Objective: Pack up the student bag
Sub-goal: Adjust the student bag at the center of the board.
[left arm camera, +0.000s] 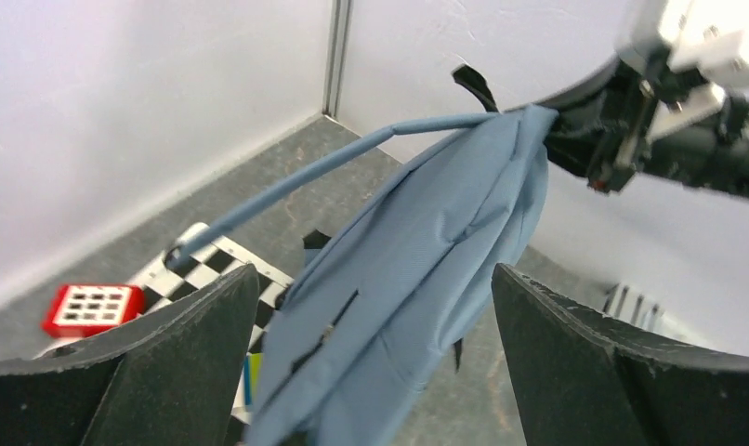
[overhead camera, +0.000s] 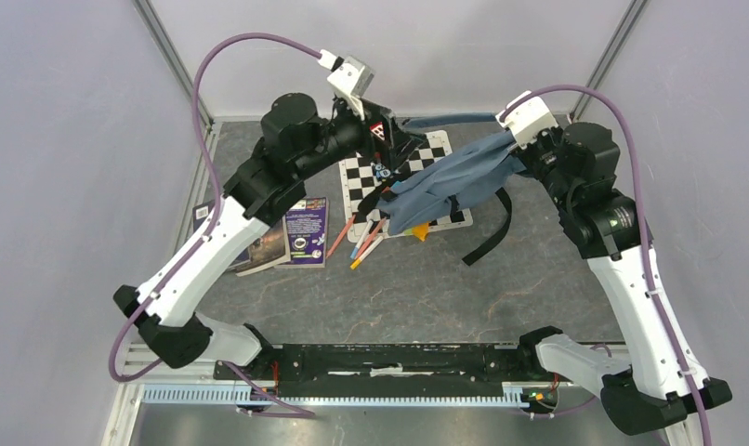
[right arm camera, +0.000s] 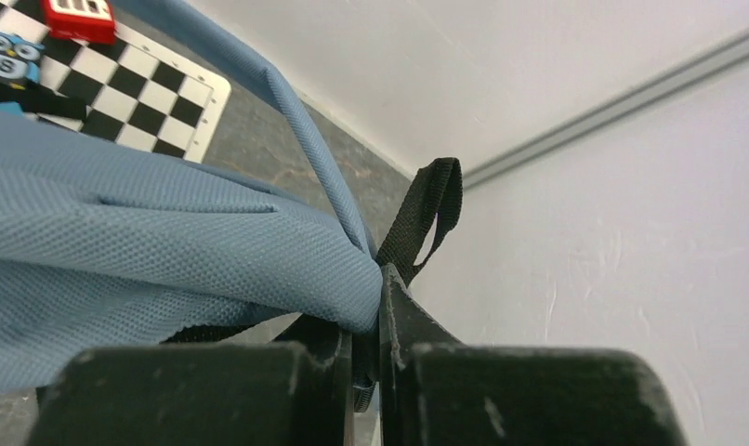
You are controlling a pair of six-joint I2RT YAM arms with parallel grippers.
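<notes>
Top external view shows the student bag (overhead camera: 450,181) lifted above the chessboard (overhead camera: 360,177) on the table (overhead camera: 427,288), right fingers (right arm camera: 403,321) pinching its top edge, left fingers (left arm camera: 166,372) spread wide short of the bag.

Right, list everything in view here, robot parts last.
student bag: one, blue-grey with black straps, held up over the checkered board
checkered board: one, black and white, far middle of the table
books: at least two, purple and dark covers, left of the board
pencils: several, orange, blue and yellow, at the board's near edge
gridded block: one, red and white, on the board
owl figure: one, blue, on the board
left fingers: two, black, open, nothing between them
right fingers: two, black, shut on the bag's top edge
</notes>
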